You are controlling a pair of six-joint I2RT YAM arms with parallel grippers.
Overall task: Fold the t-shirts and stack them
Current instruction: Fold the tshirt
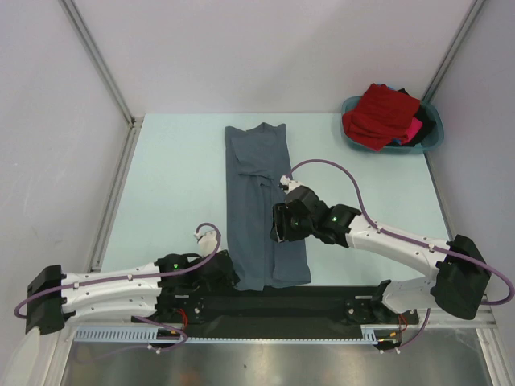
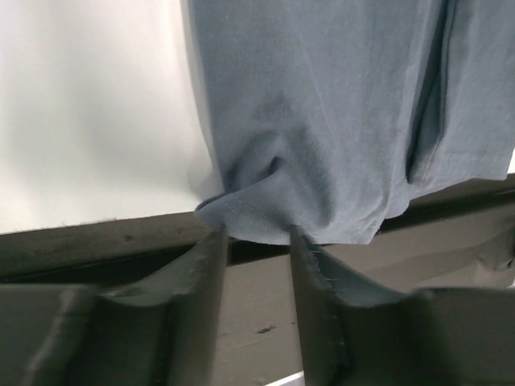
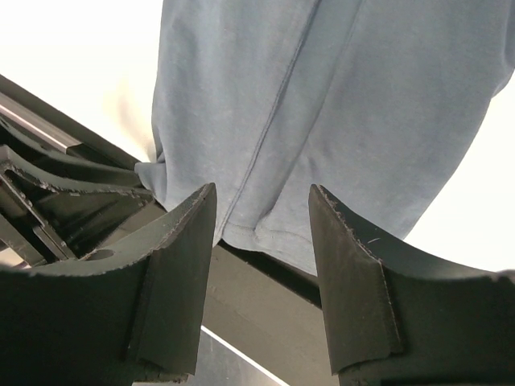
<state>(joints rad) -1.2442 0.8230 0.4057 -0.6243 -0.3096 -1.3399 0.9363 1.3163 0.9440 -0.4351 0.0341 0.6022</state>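
Now we see grey t-shirt (image 1: 256,201) long axis near-edge to far-edge; left gripper (image 2: 257,233) narrowly parted at its near end, right gripper (image 3: 261,193) wide above.

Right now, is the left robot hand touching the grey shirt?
Touching. In the left wrist view the left gripper has its tips against the hem of the grey shirt, and the cloth puckers there.
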